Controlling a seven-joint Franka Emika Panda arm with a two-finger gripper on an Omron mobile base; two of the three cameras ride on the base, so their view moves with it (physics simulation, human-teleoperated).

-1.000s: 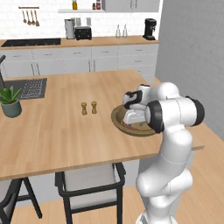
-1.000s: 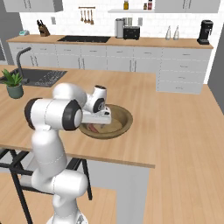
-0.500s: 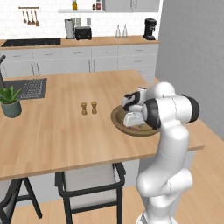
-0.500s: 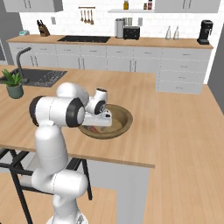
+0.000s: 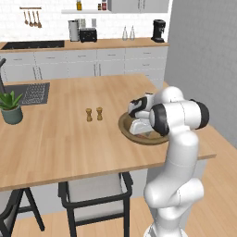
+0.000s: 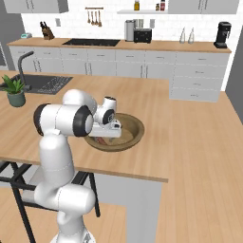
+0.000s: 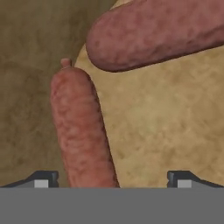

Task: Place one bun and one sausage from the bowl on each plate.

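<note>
End effector (image 7: 113,177) has dropped lower into the bowl (image 6: 135,127) over the last second; arm elbow has swung closer over the worktop (image 5: 55,139). Fingers spread wide, nothing held. Hand view, near to far: 2 dark fingertips (image 7: 41,178) at the bottom, 1 sausage (image 7: 81,131) running up between them, nearer the left tip, lying on the bowl's tan floor, which shows between the tips too. Beyond, a 2nd sausage (image 7: 153,33) lies across the far part of that floor. Dark bowl wall shows left of the near sausage.

Meaning: descent looks like the approach to a 1st pick, near sausage the likely target, though it's off-centre toward the left finger. Nothing lifted yet.

Base views: bowl sits on the worktop right under the hand; past the bowl, 2 small shakers (image 5: 94,114), then a plant (image 5: 11,107) far left of the bowl. Can't make out any plates; nothing delivered as far as I can see.
</note>
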